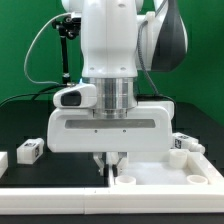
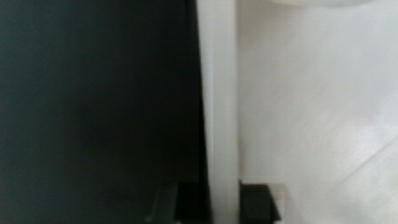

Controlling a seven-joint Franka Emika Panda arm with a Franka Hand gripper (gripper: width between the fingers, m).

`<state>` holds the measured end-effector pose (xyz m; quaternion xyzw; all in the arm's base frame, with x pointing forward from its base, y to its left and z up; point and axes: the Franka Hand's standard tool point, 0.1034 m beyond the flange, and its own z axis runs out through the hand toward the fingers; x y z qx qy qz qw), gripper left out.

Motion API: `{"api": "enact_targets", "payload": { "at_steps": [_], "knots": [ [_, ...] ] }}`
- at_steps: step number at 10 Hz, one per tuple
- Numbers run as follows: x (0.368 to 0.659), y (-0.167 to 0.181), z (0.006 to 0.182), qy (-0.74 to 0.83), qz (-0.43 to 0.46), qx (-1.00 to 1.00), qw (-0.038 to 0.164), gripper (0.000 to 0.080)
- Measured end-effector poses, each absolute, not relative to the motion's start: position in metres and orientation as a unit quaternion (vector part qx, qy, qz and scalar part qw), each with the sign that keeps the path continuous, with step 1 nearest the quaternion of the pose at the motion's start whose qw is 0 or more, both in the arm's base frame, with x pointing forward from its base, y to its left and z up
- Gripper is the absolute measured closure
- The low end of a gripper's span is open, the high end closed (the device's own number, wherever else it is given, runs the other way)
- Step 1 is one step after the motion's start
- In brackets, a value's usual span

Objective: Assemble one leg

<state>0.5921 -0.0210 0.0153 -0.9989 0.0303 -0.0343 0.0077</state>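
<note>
Your hand, low over the black desk, straddles the raised rim of the large white square plastic tray; it pinches the rim. One small white oblong plastic leg lies toward the exterior view's left, apart from the tray.

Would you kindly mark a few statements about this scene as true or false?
1. The tool is at the rim of the tray. True.
2. A leg lies on the table, on the exterior view's left of the arm. True.
3. The tool holds a leg. False: its fingers straddle the tray's rim, with no leg between them.
4. The table is white. False: it is black.
</note>
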Motion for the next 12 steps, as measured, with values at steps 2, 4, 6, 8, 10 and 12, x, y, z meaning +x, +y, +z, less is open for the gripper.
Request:
{"api": "enact_targets", "payload": {
  "at_steps": [2, 4, 6, 8, 10, 12],
  "knots": [
    [0.592, -0.021, 0.015, 0.029, -0.033, -0.999, 0.007, 0.0745],
    [0.592, -0.021, 0.015, 0.029, -0.032, -0.999, 0.007, 0.0744],
    [0.586, -0.032, 0.028, 0.043, -0.013, -0.999, 0.015, 0.042],
    [0.573, -0.068, 0.07, 0.073, 0.013, -0.997, 0.031, 0.0221],
    [0.574, -0.07, 0.072, 0.078, 0.01, -0.996, 0.032, 0.0165],
    [0.57, -0.071, 0.07, 0.079, 0.025, -0.996, 0.036, 0.0154]
  ]
}}
